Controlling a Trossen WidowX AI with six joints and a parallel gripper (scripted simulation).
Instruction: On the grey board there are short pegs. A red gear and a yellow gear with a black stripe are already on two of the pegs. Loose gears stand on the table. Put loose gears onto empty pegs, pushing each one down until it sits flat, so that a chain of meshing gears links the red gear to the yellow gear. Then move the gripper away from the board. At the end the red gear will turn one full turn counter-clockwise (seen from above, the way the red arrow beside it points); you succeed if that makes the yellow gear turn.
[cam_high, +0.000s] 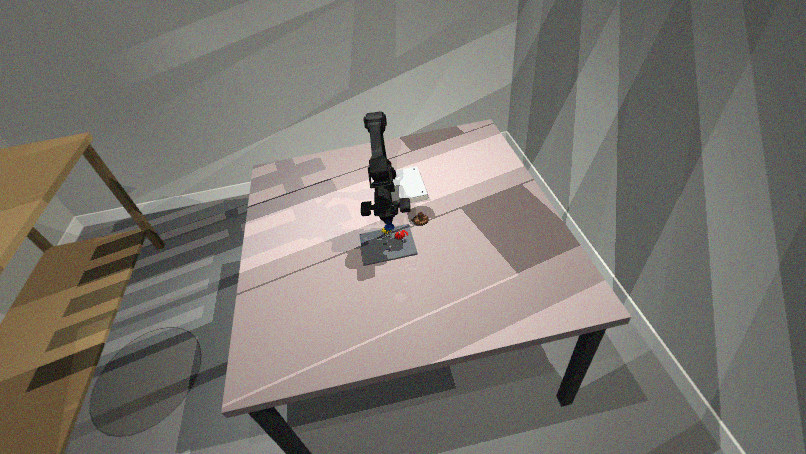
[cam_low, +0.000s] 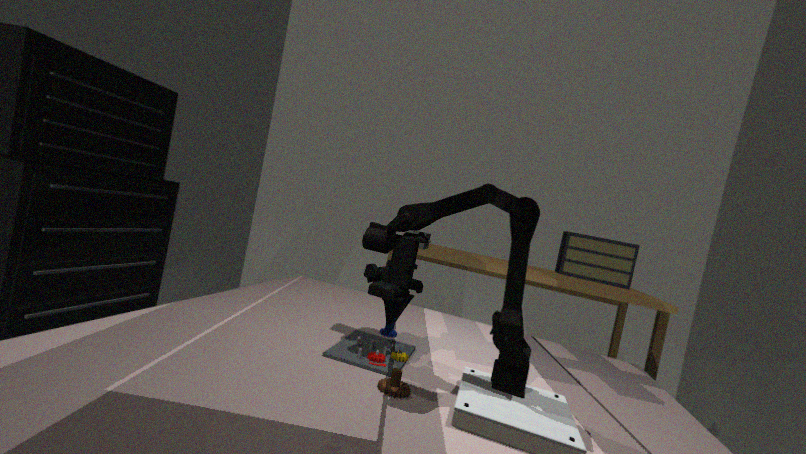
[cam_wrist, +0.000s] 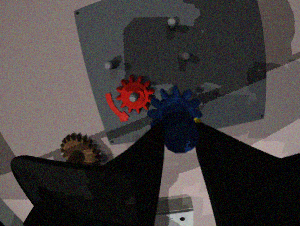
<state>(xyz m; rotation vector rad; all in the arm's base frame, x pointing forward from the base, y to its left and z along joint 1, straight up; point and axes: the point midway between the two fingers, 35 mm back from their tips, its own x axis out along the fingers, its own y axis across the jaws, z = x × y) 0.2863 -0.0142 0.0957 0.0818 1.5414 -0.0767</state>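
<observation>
My gripper (cam_wrist: 178, 129) (cam_low: 389, 324) is shut on the handle of a blue gear (cam_wrist: 175, 105) (cam_low: 388, 332) and holds it above the grey board (cam_wrist: 95, 40) (cam_low: 337, 358) (cam_high: 372, 259). The red gear (cam_wrist: 135, 95) (cam_low: 376, 357) (cam_high: 400, 234) sits on a peg, with the red arrow (cam_wrist: 113, 108) beside it. The yellow gear (cam_low: 399, 356) (cam_high: 385, 231) is on the board near the red one; in the wrist view the blue gear and a finger hide nearly all of it. Bare pegs (cam_wrist: 172, 22) (cam_wrist: 185, 56) (cam_wrist: 108, 65) stand on the board. The blue gear hides the board beneath it.
A loose brown gear (cam_wrist: 80, 149) (cam_low: 394, 386) (cam_high: 420, 218) with an upright handle stands on the table, off the board's edge on the red gear's side, towards the arm's base. The white base plate (cam_low: 518, 414) (cam_high: 414, 183) lies behind it. Patchy shadows fall across table and board.
</observation>
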